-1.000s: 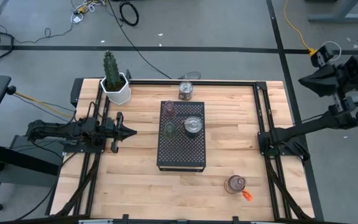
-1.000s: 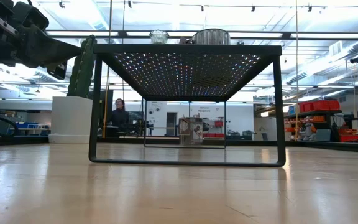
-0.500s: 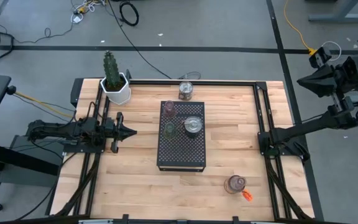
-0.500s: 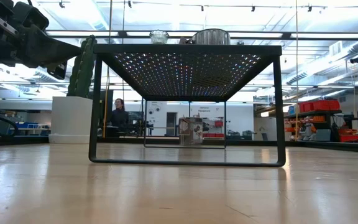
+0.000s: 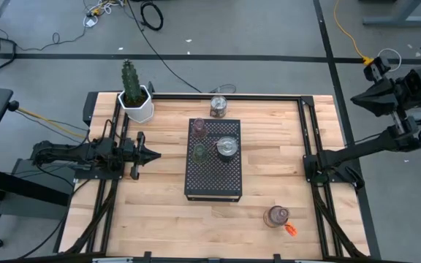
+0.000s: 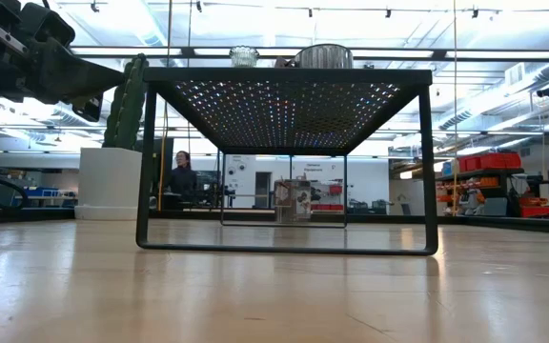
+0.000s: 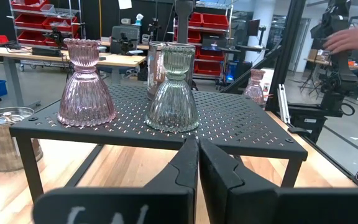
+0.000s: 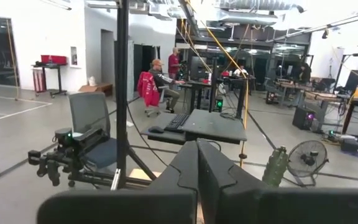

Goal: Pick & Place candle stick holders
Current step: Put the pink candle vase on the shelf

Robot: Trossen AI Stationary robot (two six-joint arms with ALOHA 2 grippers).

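A pink holder (image 5: 199, 129), a green holder (image 5: 200, 152) and a wider silvery holder (image 5: 226, 147) stand upright on the far half of a black perforated rack (image 5: 213, 183) in the table's middle. Another silvery holder (image 5: 218, 107) stands on the table behind the rack. A pink holder with an orange tag (image 5: 276, 216) stands near the table's front right. My left gripper (image 5: 156, 153) is shut and empty, left of the rack, pointing at it; its wrist view shows the pink holder (image 7: 86, 84) and the green holder (image 7: 173, 90). My right gripper (image 5: 357, 96) is shut and empty, raised beyond the table's right edge.
A white pot with a cactus (image 5: 136, 102) stands at the table's far left corner. The rack stands on thin legs with open space beneath it (image 6: 289, 157). A person's hand (image 7: 353, 40) shows beyond the table's right side. Bare wood lies in front of the rack.
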